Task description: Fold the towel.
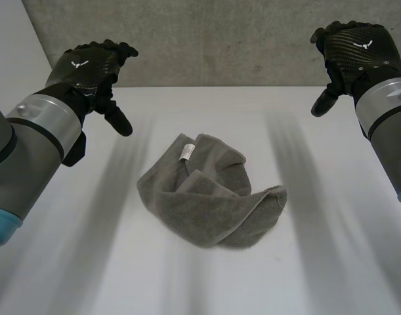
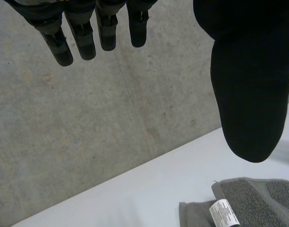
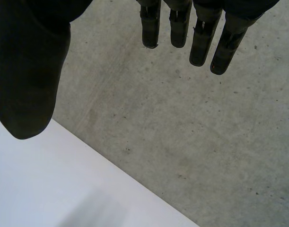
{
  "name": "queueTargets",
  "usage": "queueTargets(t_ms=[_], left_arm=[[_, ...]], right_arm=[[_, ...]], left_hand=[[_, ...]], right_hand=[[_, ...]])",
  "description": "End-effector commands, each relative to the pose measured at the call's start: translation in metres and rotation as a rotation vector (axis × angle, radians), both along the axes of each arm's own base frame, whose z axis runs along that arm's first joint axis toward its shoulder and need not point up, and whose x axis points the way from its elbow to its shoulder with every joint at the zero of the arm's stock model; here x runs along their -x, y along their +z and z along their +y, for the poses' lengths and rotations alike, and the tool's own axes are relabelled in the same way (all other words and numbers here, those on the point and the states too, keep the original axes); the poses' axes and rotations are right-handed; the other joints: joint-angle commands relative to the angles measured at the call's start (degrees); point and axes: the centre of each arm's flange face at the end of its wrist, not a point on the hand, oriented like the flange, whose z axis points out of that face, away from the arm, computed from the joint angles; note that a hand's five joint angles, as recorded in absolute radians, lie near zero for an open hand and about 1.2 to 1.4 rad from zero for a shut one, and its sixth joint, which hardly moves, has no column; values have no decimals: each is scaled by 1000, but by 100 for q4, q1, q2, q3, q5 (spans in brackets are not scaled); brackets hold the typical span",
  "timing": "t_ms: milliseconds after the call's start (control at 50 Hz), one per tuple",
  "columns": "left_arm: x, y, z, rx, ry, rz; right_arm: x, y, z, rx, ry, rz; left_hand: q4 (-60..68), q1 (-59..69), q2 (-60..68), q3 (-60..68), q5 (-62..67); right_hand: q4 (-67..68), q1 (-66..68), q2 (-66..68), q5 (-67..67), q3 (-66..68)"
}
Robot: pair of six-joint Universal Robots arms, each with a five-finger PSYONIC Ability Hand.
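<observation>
The white table [image 1: 318, 275] lay nearest, and at its middle sat the grey towel [image 1: 210, 200], crumpled into a loose heap. One thick edge curled round its near right side. A small white tag [image 1: 186, 152] showed at the far side of the heap.

Farther off, the two arms reached in from either side, and both hands were held in the air, well apart from the towel. The left hand [image 1: 88, 69] was released: its fingers [image 2: 83, 42] hung straight, its thumb [image 2: 248, 94] stood apart from them, and it grasped nothing. In the left wrist view the tagged corner of the towel lay on the table past the thumb tip.

The right hand [image 1: 354, 49] was released too, with straight fingers [image 3: 201, 42] and a spread thumb [image 3: 26, 80], and it held nothing. Bare table lay past its thumb.

Beyond the table's far edge rose a grey concrete wall [image 1: 220, 39].
</observation>
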Motion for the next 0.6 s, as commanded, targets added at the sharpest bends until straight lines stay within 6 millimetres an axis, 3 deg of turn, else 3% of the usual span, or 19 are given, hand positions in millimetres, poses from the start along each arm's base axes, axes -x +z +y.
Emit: queueTargets(t_ms=[20, 160, 220, 280, 320, 340, 380, 400, 540, 560, 600], left_arm=[[0, 4, 3, 9, -7, 7], [11, -9, 19, -32, -62, -1], [19, -24, 30, -79, -98, -12], [28, -41, 41, -131, -137, -20], [42, -70, 46, -199, -173, -63], [42, -71, 46, -199, -173, -64], [52, -95, 53, -254, -206, -107], [52, -95, 53, -254, -207, -107], [65, -153, 56, -365, -234, -202], [65, -153, 56, -365, -234, -202], [66, -161, 55, -374, -234, -208]], right_arm=[[-3, -1, 1, -18, 52, 41], [-12, -20, 15, -63, 290, 297], [-15, -30, 25, -78, 373, 387], [-16, -39, 31, -101, 428, 446], [-16, -44, 34, -122, 451, 462], [-16, -44, 34, -122, 451, 462], [-19, -57, 37, -184, 495, 466], [-19, -57, 37, -185, 495, 466], [-24, -102, 39, -376, 607, 475], [-24, -102, 39, -376, 607, 475], [-26, -124, 37, -440, 623, 503]], left_hand=[[291, 281, 290, 285, 239], [1116, 1106, 1114, 1110, 1064], [1436, 1426, 1434, 1430, 1384], [1453, 1443, 1451, 1447, 1401], [1436, 1426, 1434, 1430, 1384], [1436, 1426, 1434, 1430, 1384], [1419, 1409, 1417, 1413, 1367], [1419, 1409, 1417, 1413, 1367], [814, 804, 812, 808, 762], [813, 803, 812, 807, 761], [847, 837, 845, 841, 795]], right_hand=[[-488, -330, -436, -352, -411], [-488, -330, -436, -352, -411], [-488, -330, -436, -352, -411], [-399, -241, -347, -263, -322], [-345, -188, -294, -210, -269], [-345, -187, -293, -210, -268], [-110, 47, -59, 25, -34], [-109, 48, -58, 26, -33], [-109, 48, -58, 26, -33], [-109, 48, -58, 26, -33], [341, 499, 393, 476, 418]])
